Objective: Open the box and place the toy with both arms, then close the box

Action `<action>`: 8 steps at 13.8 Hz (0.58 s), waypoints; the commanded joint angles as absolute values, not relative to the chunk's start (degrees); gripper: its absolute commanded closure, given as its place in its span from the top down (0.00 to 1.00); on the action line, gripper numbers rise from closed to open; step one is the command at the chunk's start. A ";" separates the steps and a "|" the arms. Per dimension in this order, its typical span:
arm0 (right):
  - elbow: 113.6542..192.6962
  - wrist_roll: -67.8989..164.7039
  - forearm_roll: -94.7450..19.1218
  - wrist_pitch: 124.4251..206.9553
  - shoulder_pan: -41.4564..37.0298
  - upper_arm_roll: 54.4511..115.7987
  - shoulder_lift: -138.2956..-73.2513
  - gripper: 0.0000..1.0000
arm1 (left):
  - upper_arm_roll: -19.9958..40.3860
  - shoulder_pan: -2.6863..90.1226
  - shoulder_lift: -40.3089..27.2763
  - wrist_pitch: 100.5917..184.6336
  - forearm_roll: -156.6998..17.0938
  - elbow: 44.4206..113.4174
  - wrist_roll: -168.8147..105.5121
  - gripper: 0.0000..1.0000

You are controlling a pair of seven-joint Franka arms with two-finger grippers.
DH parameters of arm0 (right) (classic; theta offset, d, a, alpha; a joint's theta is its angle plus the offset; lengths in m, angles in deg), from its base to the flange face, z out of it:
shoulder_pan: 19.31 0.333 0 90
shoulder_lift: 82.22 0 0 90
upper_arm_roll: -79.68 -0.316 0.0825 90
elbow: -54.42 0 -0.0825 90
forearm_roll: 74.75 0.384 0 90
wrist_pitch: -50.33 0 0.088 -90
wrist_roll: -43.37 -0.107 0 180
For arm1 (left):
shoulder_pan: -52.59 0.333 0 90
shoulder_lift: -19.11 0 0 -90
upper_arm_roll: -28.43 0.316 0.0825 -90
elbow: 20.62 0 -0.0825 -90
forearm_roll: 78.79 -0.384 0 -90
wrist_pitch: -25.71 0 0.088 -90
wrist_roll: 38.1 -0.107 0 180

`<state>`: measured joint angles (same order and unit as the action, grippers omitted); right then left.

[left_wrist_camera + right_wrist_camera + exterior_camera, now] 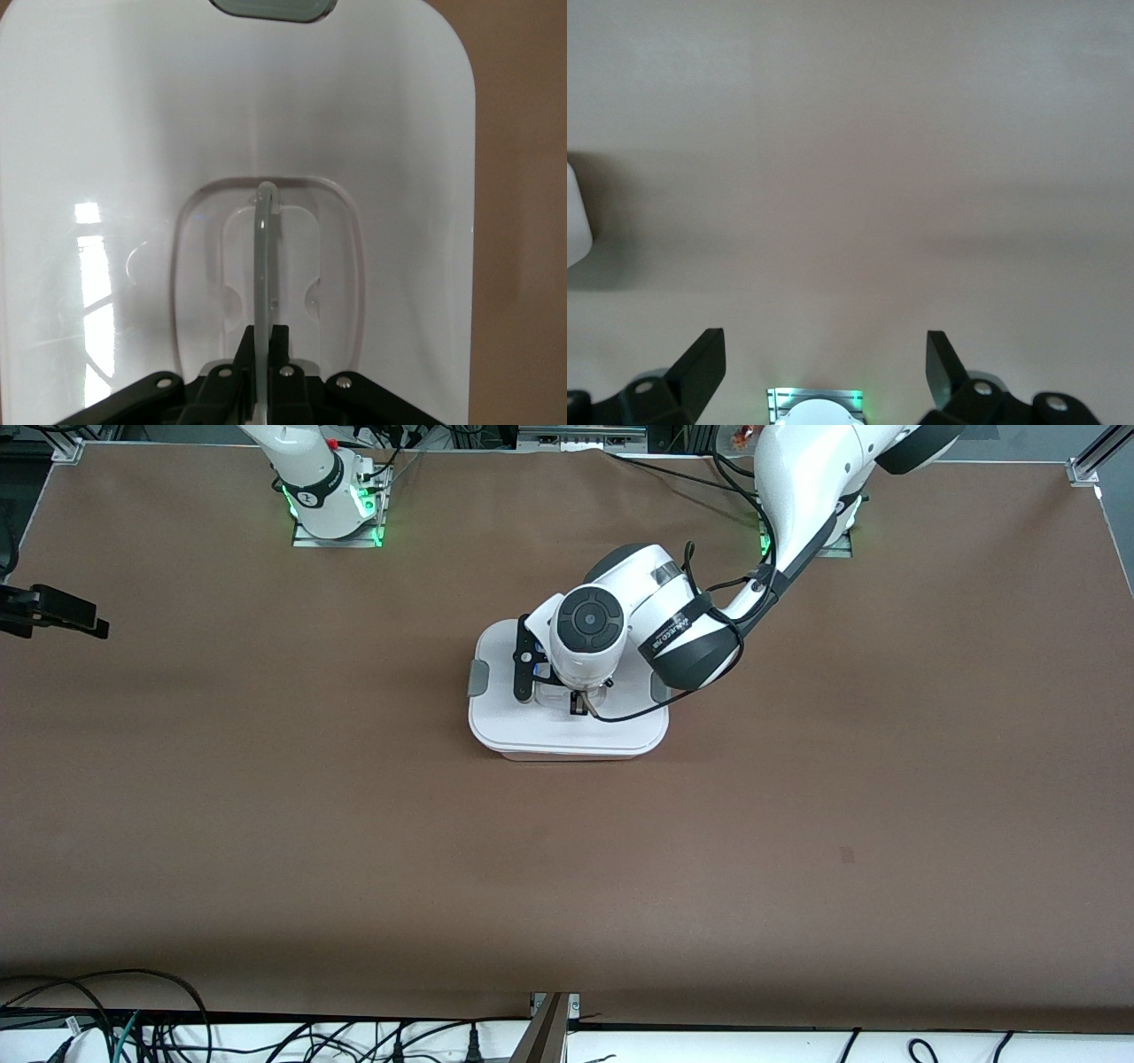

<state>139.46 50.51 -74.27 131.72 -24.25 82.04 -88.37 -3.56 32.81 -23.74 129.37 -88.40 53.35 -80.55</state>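
The rounded-rectangular plastic box (567, 726), with its white lid (532, 731) and grey side clips (478, 677), is sitting on the brown table (266, 824) near the middle, nearer the arms' bases than the front camera. The lid is lying flat on the tub, and the pale tub is showing only as a thin edge beneath the lid's rim.

The black 2-finger left gripper (261, 341) is being held directly over the lid's centre, and its jaws are pinched closed on the clear central handle (264, 257), which is standing upright out of its recess in the left wrist view. The black 2-finger right gripper (824, 354) is waiting over bare table toward the right arm's end, its jaws spread as wide as they go and nothing between them.

The small pink plush toy is not being shown in any view, so whether it is already inside the box cannot be told.

The step in hand is judged to be a handle grip on the lid, either at the start of opening or at the end of closing. If opening is intended, a straight upward lift is being called for, with the 2 clips released first. If the lid is only being seated, the jaws are simply to be released and the left gripper raised clear.
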 commanded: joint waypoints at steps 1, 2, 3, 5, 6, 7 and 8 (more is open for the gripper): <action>139.85 50.23 -72.90 131.98 -23.88 82.40 -87.93 1.00 | -2.86 32.11 -24.58 128.90 -90.31 53.64 -79.69 0.00; 139.85 50.31 -72.90 132.07 -23.79 82.40 -88.02 1.00 | -2.86 32.55 -24.58 128.81 -90.13 54.08 -78.98 0.00; 139.85 50.31 -72.90 132.07 -23.79 82.40 -88.28 1.00 | -2.86 32.55 -24.58 128.81 -90.05 54.09 -78.80 0.00; 139.85 50.31 -72.90 132.16 -23.79 82.40 -88.29 1.00 | -2.94 32.73 -24.05 128.46 -89.96 54.09 -78.18 0.00; 139.76 50.23 -72.81 132.51 -23.79 82.31 -88.29 1.00 | -3.03 32.82 -24.05 127.85 -89.96 54.09 -78.01 0.00; 139.76 50.23 -72.81 132.51 -23.45 82.31 -88.29 1.00 | -3.03 32.56 -24.05 127.15 -89.96 54.09 -77.83 0.00; 139.76 50.23 -72.90 132.51 -23.27 82.31 -88.29 1.00 | -3.03 32.55 -24.05 126.97 -89.96 54.09 -77.65 0.00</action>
